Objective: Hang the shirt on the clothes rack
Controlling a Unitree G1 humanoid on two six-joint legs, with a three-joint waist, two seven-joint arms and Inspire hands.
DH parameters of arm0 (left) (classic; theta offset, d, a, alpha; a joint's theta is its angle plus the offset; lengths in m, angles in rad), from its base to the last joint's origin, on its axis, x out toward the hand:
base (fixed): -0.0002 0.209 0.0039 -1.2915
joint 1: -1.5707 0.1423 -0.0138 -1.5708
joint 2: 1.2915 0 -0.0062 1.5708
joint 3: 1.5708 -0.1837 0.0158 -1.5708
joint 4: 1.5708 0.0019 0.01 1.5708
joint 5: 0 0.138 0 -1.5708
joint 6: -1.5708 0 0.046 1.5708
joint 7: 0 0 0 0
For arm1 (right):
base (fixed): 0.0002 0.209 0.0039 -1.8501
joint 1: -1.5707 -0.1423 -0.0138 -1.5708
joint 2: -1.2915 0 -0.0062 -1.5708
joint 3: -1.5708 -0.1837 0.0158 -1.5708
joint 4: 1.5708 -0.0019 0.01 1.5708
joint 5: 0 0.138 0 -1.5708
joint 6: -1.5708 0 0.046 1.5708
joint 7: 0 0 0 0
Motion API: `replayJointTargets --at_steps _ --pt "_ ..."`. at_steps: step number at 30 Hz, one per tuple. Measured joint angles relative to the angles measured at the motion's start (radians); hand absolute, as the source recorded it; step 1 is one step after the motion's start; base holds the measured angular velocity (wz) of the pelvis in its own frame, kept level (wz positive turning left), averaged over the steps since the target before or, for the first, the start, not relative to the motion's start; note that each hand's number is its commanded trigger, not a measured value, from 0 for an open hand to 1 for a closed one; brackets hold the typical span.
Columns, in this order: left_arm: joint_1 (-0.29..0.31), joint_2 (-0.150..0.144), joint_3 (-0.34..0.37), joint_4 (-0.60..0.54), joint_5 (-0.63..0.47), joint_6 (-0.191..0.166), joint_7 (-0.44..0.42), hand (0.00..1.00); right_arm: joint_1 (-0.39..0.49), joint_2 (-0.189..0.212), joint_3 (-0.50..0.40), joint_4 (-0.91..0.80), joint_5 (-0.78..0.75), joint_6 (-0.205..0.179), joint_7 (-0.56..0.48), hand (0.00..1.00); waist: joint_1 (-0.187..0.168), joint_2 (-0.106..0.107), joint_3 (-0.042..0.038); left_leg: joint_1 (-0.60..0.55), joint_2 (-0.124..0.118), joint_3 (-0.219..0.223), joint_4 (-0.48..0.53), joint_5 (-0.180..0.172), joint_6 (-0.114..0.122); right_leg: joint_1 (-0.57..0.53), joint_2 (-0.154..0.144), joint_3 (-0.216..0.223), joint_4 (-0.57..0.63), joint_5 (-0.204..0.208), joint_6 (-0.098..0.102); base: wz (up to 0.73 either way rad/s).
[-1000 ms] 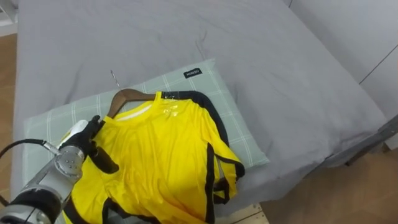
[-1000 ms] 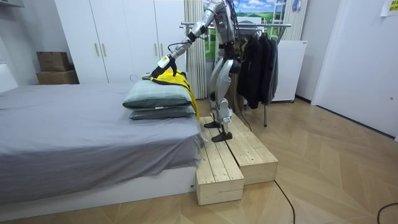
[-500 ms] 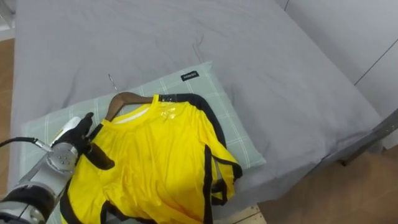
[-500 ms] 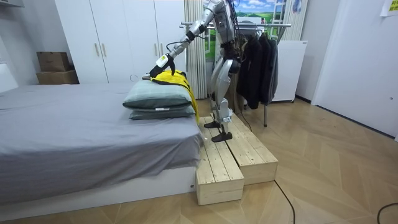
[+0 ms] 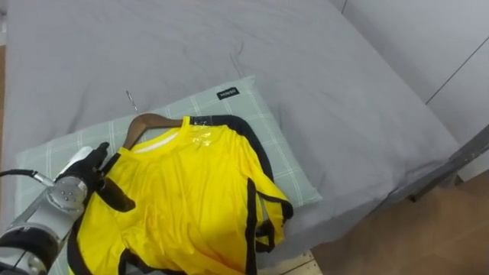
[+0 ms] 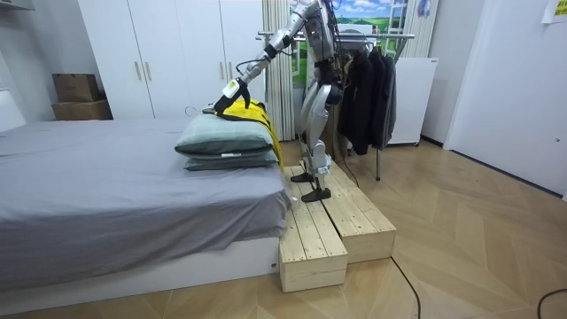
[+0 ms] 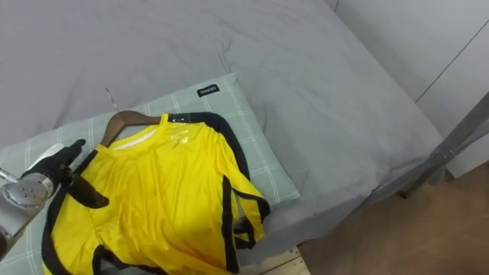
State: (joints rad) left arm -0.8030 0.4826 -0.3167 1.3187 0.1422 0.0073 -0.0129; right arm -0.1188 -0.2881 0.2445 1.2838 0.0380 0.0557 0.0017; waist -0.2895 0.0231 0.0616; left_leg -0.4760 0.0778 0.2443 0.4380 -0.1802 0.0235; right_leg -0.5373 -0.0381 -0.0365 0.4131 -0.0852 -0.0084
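left hand (image 5: 82,174) lower left, on yellow shirt (image 5: 191,198) shoulder, grasp unclear | hanger (image 5: 149,121) mostly hidden inside shirt | hem cut off below

A yellow shirt (image 5: 191,198) with black trim is laid flat on a wooden hanger (image 5: 150,121). Its near shoulder is by the open left hand (image 5: 80,181), and the hook is seen just beyond the hand.

A wide grey-sheeted bed (image 6: 106,182) is lying before tall white wardrobe doors (image 6: 164,53); a pale plank platform (image 6: 341,226) is sitting against its end on the light wooden floor (image 6: 478,244), with white walls (image 6: 523,80) enclosing the room.
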Motion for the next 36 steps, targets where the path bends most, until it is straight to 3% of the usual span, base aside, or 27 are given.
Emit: replayJointTargets --at_steps 14,20,21,22,23,24,36 --pt "0.000 0.002 -0.001 0.020 -0.023 -0.001 0.006 0.00 -0.001 0.002 0.008 -0.012 0.014 -0.002 -0.017 0.00 -0.004 -0.023 0.0033 -0.017 0.001 -0.001 0.002 0.000 0.000 -0.011 0.000 -0.001 -0.001 0.000 0.000 0.00" --pt "0.000 0.001 -0.002 0.034 -0.022 -0.002 0.052 0.00 0.001 0.004 0.010 -0.045 0.016 -0.002 -0.056 0.00 -0.007 -0.023 0.0031 -0.056 0.001 -0.003 0.011 0.000 0.000 -0.050 0.000 -0.002 0.001 0.004 0.000 0.00" --pt "-0.001 0.001 -0.002 0.034 -0.022 -0.002 0.065 0.25 0.000 0.004 0.010 -0.051 0.016 -0.002 -0.061 0.00 -0.007 -0.023 0.0030 -0.070 0.001 -0.004 0.013 0.000 0.001 -0.064 0.000 -0.003 0.003 0.004 0.000 0.00" --pt "-0.001 0.001 -0.002 0.034 -0.022 -0.002 0.073 0.36 0.000 0.004 0.010 -0.056 0.015 -0.001 -0.065 0.00 -0.007 -0.023 0.0030 -0.077 0.001 -0.004 0.014 0.001 0.001 -0.071 0.000 -0.003 0.004 0.005 0.000 0.00" --pt "-0.001 0.001 -0.002 0.034 -0.022 -0.002 0.086 0.80 0.001 0.004 0.010 -0.065 0.014 0.000 -0.069 0.00 -0.008 -0.023 0.0030 -0.090 0.001 -0.004 0.023 0.001 0.002 -0.082 -0.001 -0.004 0.004 0.007 0.000 0.00" --pt "-0.001 0.001 -0.002 0.034 -0.023 -0.002 0.095 1.00 0.001 0.005 0.010 -0.071 0.014 0.000 -0.069 0.00 -0.009 -0.023 0.0029 -0.102 0.003 -0.004 0.029 0.001 0.002 -0.091 -0.001 -0.005 0.006 0.009 0.000 0.00" --pt "-0.022 0.015 -0.054 0.013 -0.030 0.002 0.198 1.00 0.002 0.005 0.013 -0.220 0.013 0.008 -0.098 0.00 -0.008 -0.021 0.0039 -0.144 -0.002 -0.013 0.046 0.000 0.007 -0.130 -0.014 -0.021 0.038 -0.001 0.002 0.05"
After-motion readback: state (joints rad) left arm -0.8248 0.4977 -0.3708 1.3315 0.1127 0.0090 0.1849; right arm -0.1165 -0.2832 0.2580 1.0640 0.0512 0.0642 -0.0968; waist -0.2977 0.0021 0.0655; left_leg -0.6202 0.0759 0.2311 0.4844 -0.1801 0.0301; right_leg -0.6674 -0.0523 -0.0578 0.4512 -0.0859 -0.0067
